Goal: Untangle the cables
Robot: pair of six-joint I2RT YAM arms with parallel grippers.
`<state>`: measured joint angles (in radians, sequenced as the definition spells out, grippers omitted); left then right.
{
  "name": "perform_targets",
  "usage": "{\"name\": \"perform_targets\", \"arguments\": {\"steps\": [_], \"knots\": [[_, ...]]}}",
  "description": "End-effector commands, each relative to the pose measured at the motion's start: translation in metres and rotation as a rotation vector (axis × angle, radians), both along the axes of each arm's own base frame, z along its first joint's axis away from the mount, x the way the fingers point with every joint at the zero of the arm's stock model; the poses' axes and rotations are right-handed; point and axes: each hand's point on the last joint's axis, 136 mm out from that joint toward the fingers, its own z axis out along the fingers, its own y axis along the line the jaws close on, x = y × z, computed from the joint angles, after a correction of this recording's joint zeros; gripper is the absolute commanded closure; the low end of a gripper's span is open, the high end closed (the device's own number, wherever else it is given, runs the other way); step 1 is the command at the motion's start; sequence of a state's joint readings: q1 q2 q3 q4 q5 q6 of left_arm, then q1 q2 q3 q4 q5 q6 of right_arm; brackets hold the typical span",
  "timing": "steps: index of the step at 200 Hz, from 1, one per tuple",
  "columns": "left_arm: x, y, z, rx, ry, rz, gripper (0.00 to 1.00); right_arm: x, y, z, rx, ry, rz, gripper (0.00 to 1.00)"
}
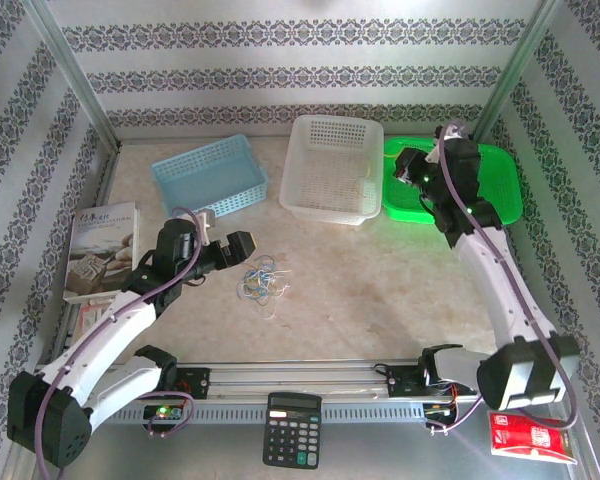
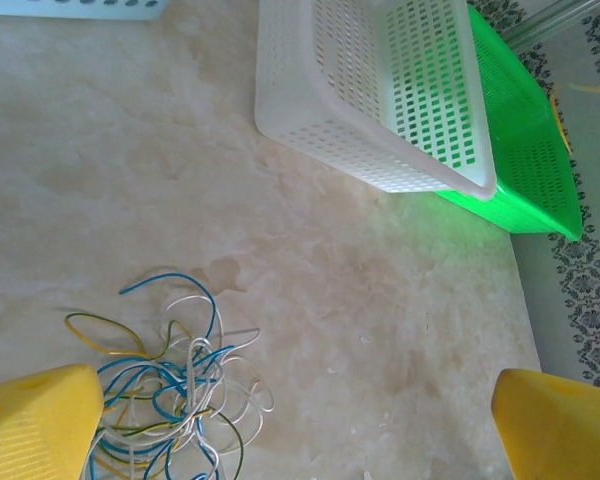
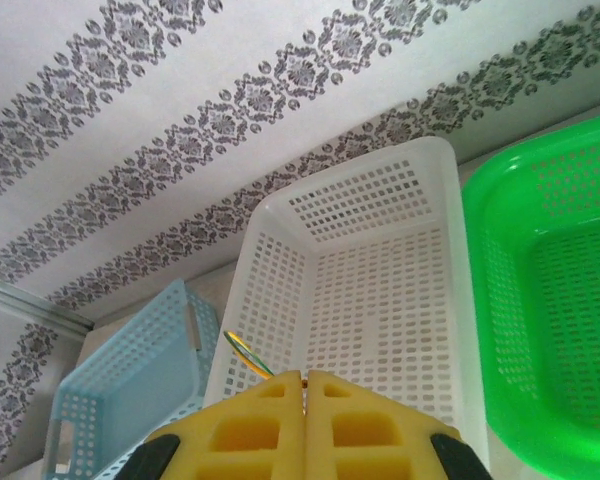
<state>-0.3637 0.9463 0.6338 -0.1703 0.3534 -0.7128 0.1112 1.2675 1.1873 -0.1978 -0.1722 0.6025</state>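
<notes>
The cables (image 1: 260, 281) lie as a small tangle of thin blue, white and yellow-green wires on the table, left of centre. My left gripper (image 1: 242, 246) hovers just to their left, open with nothing between its fingers. From the left wrist, the tangle (image 2: 170, 390) lies beside the left yellow finger (image 2: 40, 425), and the left gripper (image 2: 300, 425) stands wide over bare table. My right gripper (image 1: 404, 168) is raised at the white basket's right rim. It (image 3: 305, 378) is shut on one yellow-green wire (image 3: 242, 352), which loops out to the left of the pads.
Along the back stand a light blue basket (image 1: 210, 175), a white basket (image 1: 332, 165) and a green basket (image 1: 500, 185). A book (image 1: 102, 248) lies at the left edge. A calculator (image 1: 292, 428) and a red packet (image 1: 528, 436) sit by the front rail.
</notes>
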Motion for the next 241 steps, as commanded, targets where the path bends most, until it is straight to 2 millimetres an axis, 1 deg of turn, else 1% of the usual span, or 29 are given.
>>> {"name": "perform_targets", "arguments": {"steps": [1, 9, 29, 48, 54, 56, 63, 81, 89, 98, 110, 123, 137, 150, 165, 170, 179, 193, 214, 232, 241], "knots": [[0.013, -0.009, 0.020, -0.020, -0.068, 0.006, 0.00, 0.024, 0.008, -0.001, -0.005, -0.011, 0.035, 1.00], [0.013, -0.011, 0.018, -0.016, -0.062, 0.003, 0.00, 0.033, 0.012, -0.006, -0.010, -0.004, 0.039, 1.00], [0.014, -0.015, 0.013, -0.010, -0.053, -0.004, 0.00, 0.060, 0.021, -0.028, -0.033, 0.037, 0.051, 1.00], [0.016, -0.017, 0.010, -0.005, -0.048, -0.006, 0.00, 0.080, 0.028, -0.045, -0.043, 0.067, 0.061, 1.00], [0.017, -0.017, 0.009, -0.003, -0.046, -0.006, 0.00, 0.089, 0.033, -0.055, -0.049, 0.086, 0.070, 1.00], [0.017, -0.018, 0.008, -0.001, -0.044, -0.007, 0.00, 0.090, 0.033, -0.055, -0.048, 0.085, 0.072, 1.00], [0.017, -0.018, 0.008, -0.001, -0.041, -0.007, 0.00, 0.099, 0.038, -0.065, -0.050, 0.103, 0.081, 1.00], [0.018, -0.018, 0.007, 0.004, -0.041, -0.004, 0.00, 0.116, 0.047, -0.080, -0.049, 0.133, 0.099, 1.00], [0.018, -0.018, 0.007, 0.006, -0.043, 0.000, 0.00, 0.123, 0.052, -0.083, -0.047, 0.139, 0.109, 1.00], [0.018, -0.017, 0.007, 0.008, -0.042, 0.002, 0.00, 0.131, 0.057, -0.086, -0.045, 0.144, 0.123, 0.92], [0.018, -0.017, 0.007, 0.011, -0.042, 0.005, 0.00, 0.137, 0.063, -0.088, -0.052, 0.152, 0.135, 0.71], [0.017, -0.017, 0.006, 0.014, -0.039, 0.005, 0.00, 0.139, 0.068, -0.082, -0.067, 0.135, 0.144, 0.53], [0.017, -0.016, 0.006, 0.017, -0.040, 0.008, 0.00, 0.135, 0.073, -0.073, -0.102, 0.108, 0.150, 0.41], [0.016, -0.014, 0.007, 0.018, -0.043, 0.015, 0.00, 0.128, 0.078, -0.064, -0.146, 0.080, 0.160, 0.35], [0.014, -0.011, 0.009, 0.022, -0.052, 0.021, 0.00, 0.119, 0.083, -0.057, -0.161, 0.053, 0.180, 0.34], [0.013, -0.011, 0.009, 0.024, -0.055, 0.022, 0.00, 0.115, 0.084, -0.053, -0.149, 0.043, 0.188, 0.34], [0.011, -0.009, 0.009, 0.030, -0.056, 0.025, 0.00, 0.108, 0.084, -0.051, -0.119, 0.043, 0.190, 0.35], [0.010, -0.006, 0.008, 0.043, -0.053, 0.029, 0.00, 0.094, 0.091, -0.043, -0.070, 0.027, 0.226, 0.35], [0.006, -0.003, 0.004, 0.059, -0.038, 0.033, 0.00, 0.064, 0.104, -0.035, -0.054, 0.004, 0.281, 0.35], [0.002, -0.001, -0.001, 0.069, -0.017, 0.039, 0.00, 0.037, 0.118, -0.033, -0.071, -0.006, 0.319, 0.35], [0.000, 0.001, -0.004, 0.069, -0.009, 0.042, 0.00, 0.022, 0.128, -0.036, -0.082, -0.001, 0.345, 0.35]]}}
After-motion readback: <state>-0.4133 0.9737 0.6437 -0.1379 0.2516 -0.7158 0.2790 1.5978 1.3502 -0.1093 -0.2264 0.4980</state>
